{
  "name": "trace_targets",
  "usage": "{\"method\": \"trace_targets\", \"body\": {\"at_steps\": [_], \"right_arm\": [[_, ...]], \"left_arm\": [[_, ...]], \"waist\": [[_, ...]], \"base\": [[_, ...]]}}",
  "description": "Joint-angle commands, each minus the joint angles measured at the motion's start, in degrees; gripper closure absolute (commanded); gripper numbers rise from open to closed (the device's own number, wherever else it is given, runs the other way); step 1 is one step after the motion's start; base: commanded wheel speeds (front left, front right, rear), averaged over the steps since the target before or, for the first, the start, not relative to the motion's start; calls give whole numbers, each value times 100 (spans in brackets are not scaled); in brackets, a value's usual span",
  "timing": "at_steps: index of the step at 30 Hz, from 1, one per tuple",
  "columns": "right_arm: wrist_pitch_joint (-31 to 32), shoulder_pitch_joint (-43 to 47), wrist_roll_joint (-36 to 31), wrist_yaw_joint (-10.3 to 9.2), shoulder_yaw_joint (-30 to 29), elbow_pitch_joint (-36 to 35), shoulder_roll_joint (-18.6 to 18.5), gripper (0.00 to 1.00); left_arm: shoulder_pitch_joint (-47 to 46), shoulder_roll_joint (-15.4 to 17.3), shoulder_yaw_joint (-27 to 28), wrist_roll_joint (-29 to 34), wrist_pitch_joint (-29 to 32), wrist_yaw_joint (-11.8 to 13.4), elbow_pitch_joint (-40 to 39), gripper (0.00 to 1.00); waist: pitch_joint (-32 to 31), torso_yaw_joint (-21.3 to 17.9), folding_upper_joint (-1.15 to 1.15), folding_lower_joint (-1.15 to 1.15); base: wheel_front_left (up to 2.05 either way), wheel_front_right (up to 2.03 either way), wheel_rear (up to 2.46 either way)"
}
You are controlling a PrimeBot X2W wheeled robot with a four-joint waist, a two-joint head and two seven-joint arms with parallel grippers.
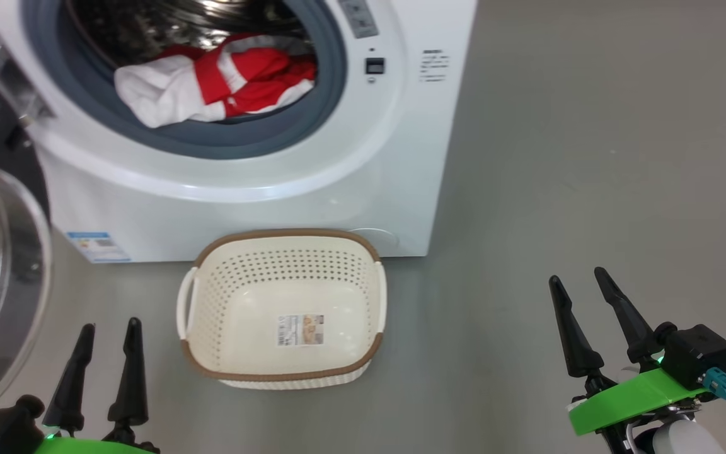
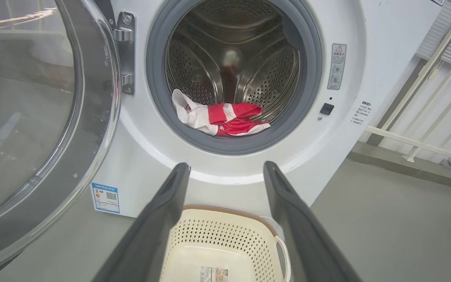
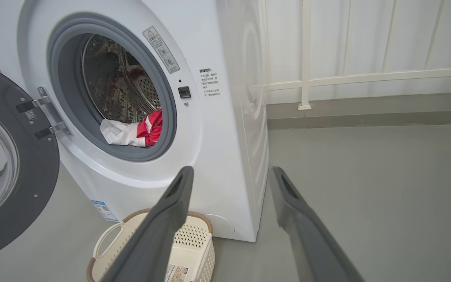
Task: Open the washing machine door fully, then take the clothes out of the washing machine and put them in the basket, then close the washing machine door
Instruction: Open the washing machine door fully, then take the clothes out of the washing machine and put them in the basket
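1. The big white boxy front-loading washing machine (image 1: 363, 176) stands on a smooth grey floor (image 1: 590, 157). A matte grey rubber gasket (image 1: 331, 94) rings its round mouth, around a ribbed, perforated steel drum (image 2: 272, 74).
2. The large round washing machine door (image 3: 41, 168), a wide glossy dark rim around a bulging clear glass bowl, hangs swung wide on metal hinges at the machine's left.
3. The soft, crumpled red-and-white clothes (image 1: 212, 82) lie at the drum's front lip, with a white fold draped over the gasket.
4. The small cream perforated plastic basket (image 1: 287, 271), rectangular with rounded corners, has a brown woven-look rim and loop handles. It sits on the floor just in front of the machine, below the mouth.
5. The left gripper (image 1: 111, 325) spreads its 2 long tapered dark fingers wide and grips nothing, left of the basket.
6. The right gripper (image 1: 577, 275) is equally spread and empty, well right of the basket.
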Motion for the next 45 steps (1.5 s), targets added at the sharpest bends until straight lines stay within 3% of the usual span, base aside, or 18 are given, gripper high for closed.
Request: {"method": "trace_targets", "body": {"at_steps": [1, 15, 33, 45], "right_arm": [[-37, -17, -14, 44, 74, -167, -14, 0], [-37, 136, -10, 44, -47, -219, 16, 0], [-37, 105, -29, 44, -63, -253, 74, 0], [-37, 33, -28, 44, -60, -254, 98, 0]], "left_arm": [[-26, 158, 138, -76, -29, 9, -179, 0], [6, 185, -62, -91, -29, 9, -233, 0], [-32, 288, -196, -272, -29, 9, -374, 0], [-100, 325, -153, -264, -29, 9, -416, 0]], "waist": [[27, -262, 0, 0], [-34, -544, 0, 0], [65, -497, 0, 0], [172, -476, 0, 0]], "base": [[0, 0, 0], [0, 0, 0], [4, -4, 0], [110, -110, 0]]}}
